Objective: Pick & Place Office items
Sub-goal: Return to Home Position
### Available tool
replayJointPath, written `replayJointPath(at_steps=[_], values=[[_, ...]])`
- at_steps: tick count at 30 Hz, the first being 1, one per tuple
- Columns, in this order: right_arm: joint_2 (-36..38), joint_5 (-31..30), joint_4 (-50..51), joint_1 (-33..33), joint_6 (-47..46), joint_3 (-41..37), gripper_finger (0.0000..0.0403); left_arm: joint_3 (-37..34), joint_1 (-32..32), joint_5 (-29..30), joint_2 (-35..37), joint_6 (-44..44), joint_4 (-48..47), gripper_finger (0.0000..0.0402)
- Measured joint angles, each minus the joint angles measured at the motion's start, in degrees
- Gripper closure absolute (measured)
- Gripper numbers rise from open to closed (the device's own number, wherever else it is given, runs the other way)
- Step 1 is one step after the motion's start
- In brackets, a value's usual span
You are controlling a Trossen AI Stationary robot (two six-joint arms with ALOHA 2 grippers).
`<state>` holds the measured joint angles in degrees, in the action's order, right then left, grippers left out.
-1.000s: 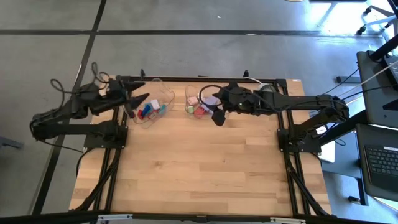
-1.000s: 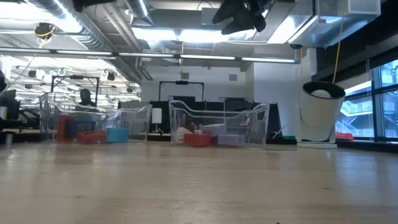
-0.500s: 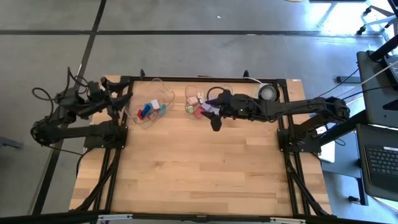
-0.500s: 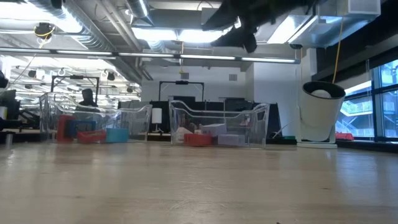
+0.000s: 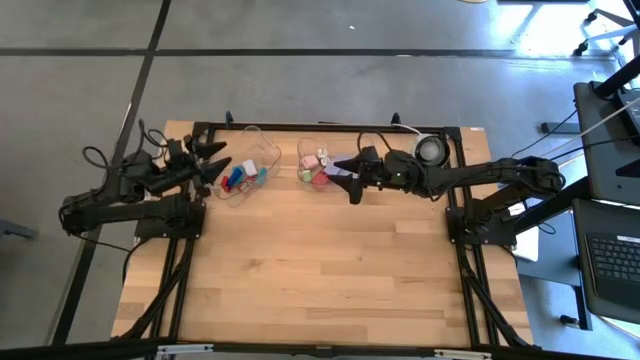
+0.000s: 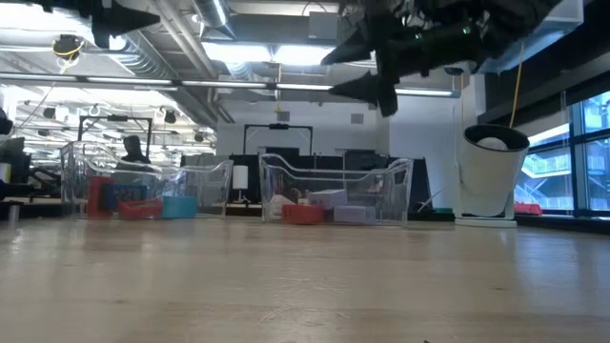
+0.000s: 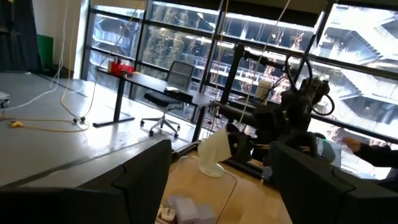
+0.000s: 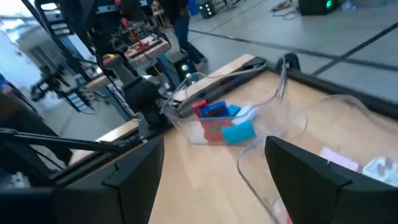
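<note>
Fingers point(image 7: 146, 180) of the left gripper point(image 5: 222, 157) are spread wide with nothing between them, and we find the right gripper point(image 5: 343, 181) parted and empty too. The left arm is folded along the left edge of the table point(image 5: 320, 270), its gripper pointing at the left tray point(image 5: 268, 150) from just beside the rim. The right arm reaches in from the right edge, with its gripper raised above the right tray point(image 5: 303, 150). The office items point(image 5: 238, 177) lie inside both trays: red, blue and teal in the left, pink, white, red and green in the right.
</note>
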<state>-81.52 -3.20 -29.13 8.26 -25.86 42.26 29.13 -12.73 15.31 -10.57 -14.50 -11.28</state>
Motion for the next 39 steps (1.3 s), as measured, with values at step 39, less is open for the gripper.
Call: replayJointPath(at_steps=[39], values=[[0.0, 2.0, -45.4, 4.5, -11.1, -28.3, 0.012, -21.4, 0.0, 0.1, 10.5, -6.4, 19.5, 0.0134]])
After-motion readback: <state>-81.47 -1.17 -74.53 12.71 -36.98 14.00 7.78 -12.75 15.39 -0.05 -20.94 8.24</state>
